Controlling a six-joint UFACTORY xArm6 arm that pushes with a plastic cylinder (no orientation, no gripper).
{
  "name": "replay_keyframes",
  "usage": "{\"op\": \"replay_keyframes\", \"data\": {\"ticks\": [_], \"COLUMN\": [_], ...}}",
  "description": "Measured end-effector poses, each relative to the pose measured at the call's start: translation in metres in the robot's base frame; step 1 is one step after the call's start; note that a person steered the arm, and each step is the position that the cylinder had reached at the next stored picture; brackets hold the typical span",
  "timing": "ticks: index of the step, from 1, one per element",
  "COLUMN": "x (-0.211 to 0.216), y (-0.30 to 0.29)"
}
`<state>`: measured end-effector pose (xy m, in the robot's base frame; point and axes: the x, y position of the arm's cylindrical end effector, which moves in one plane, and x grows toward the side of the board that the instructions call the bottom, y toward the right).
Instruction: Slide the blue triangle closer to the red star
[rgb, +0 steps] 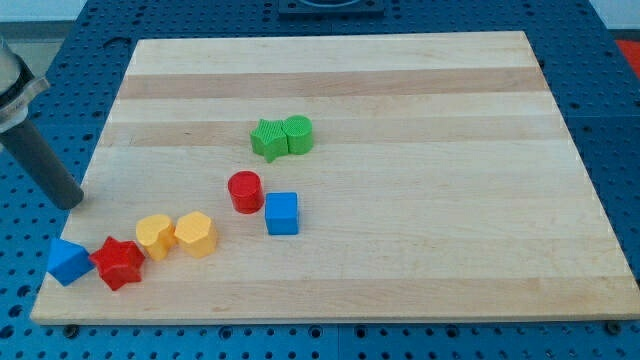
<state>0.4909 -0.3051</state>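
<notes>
Board (400, 80): pale wood, lying on a blue perforated table (615, 60).

My tip (70, 203): end of the dark rod, at the board's left edge, seemingly just off the wood, though the angle makes this hard to confirm. No claw on this rig; the rod is bare and grasps nothing.

Blue triangle (69, 261): at the board's lower left corner, directly below my tip toward the view's bottom, near it but clearly apart.

Red star (119, 262): touching or nearly touching the blue triangle on its right side.

Right of the red star, running up and rightward: yellow block (154, 236), then yellow hexagon (196, 234), the pair side by side and in contact.

Red cylinder (245, 191) further up-right of the red star; blue cube (282, 213) just beside it, lower right.

Green star (268, 139) and green cylinder (298, 134): touching pair, well above the red star, near board centre.
</notes>
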Motion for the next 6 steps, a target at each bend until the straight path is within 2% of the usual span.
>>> {"op": "replay_keyframes", "data": {"ticks": [4, 6], "x": [0.066, 0.077], "y": [0.0, 0.0]}}
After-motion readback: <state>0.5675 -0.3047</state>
